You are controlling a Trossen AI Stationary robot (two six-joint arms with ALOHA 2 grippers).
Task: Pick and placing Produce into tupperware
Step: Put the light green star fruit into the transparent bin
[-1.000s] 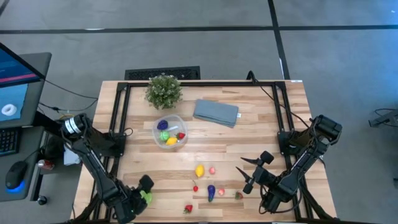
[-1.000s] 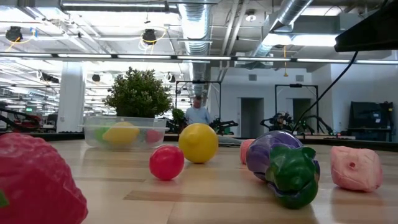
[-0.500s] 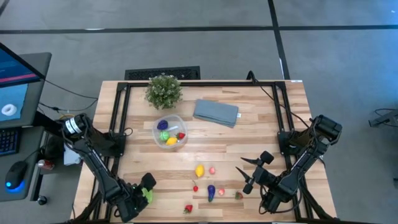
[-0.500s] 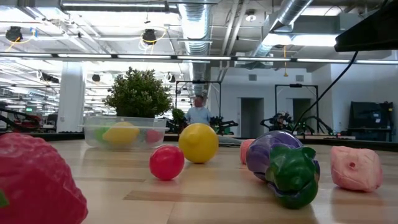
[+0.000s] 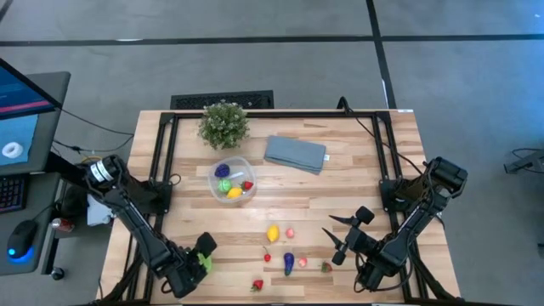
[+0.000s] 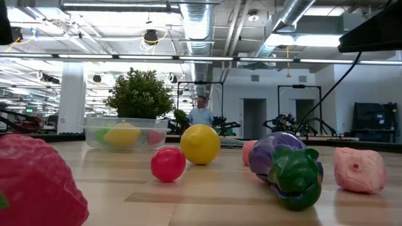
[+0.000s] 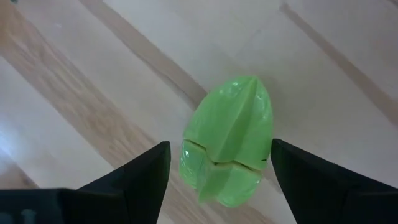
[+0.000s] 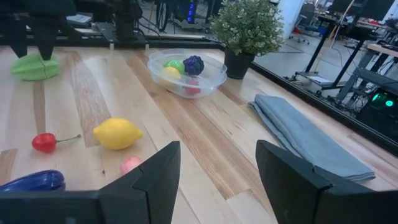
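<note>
Down on the wooden table (image 5: 340,200), a green toy fruit (image 7: 229,140) lies between the left gripper's (image 7: 217,171) spread, not-touching fingers (image 7: 149,171).

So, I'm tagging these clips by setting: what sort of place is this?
Probably a robotics lab in an open industrial hall: exposed ceiling ducts, other robot rigs standing in the background, and a monitor beside the wooden table.

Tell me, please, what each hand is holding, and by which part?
Nothing is held. The left hand straddles the green fruit without gripping; the right hand is empty.
</note>
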